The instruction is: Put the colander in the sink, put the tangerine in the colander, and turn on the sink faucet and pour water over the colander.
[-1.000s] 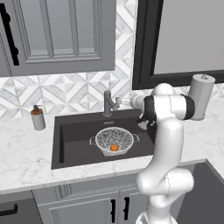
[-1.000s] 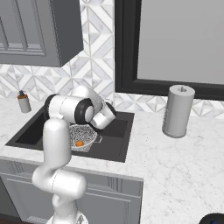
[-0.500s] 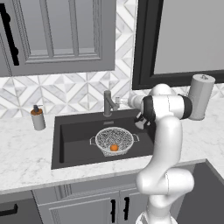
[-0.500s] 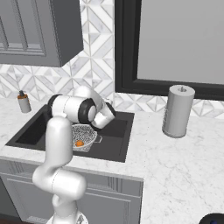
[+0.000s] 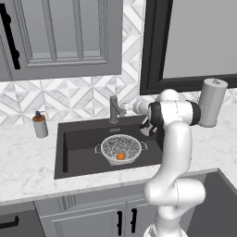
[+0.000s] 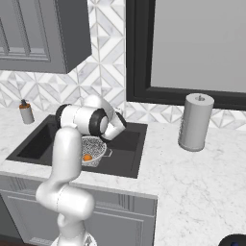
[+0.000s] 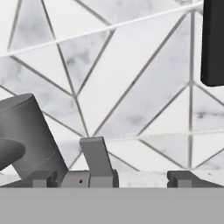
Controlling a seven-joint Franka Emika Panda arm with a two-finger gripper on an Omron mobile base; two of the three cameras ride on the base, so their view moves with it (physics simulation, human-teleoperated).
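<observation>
The colander (image 5: 121, 149) is sitting in the black sink (image 5: 78, 139) with the tangerine (image 5: 120, 156) inside it, so the arm is going for the sink faucet (image 5: 115, 109) now. The gripper (image 5: 131, 108) is hovering just beside the lever (image 7: 98, 156), jaws spread wide and holding nothing. I reckon it needs to nudge the lever, which is sticking out sideways from the upright post.

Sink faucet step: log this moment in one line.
colander: in sink | tangerine: in colander | gripper: open, beside sink faucet lever | water: none visible
</observation>
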